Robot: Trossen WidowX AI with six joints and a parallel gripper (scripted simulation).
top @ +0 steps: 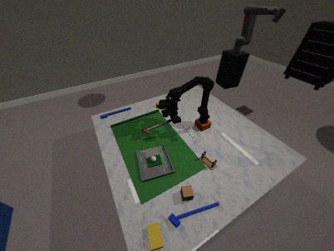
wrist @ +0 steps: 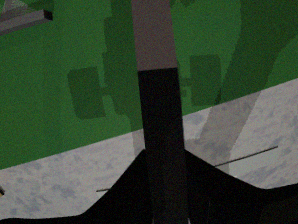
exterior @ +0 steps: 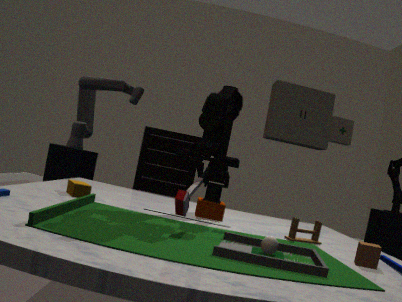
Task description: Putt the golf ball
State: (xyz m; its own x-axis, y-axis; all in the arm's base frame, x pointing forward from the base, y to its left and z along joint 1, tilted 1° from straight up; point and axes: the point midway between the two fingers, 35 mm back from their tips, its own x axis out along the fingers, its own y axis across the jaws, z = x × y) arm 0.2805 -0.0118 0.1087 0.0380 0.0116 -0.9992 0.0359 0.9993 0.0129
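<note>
White golf ball (top: 154, 158) sits on the raised green square (top: 154, 162) inside the grey ramp frame (top: 142, 170). Red-headed putter with grey shaft (top: 157, 126) hangs just above the green felt mat (top: 125, 137), clamped in the black parallel-jaw gripper (top: 171, 119). Orange arm base (top: 203, 124) beside mat.
</note>
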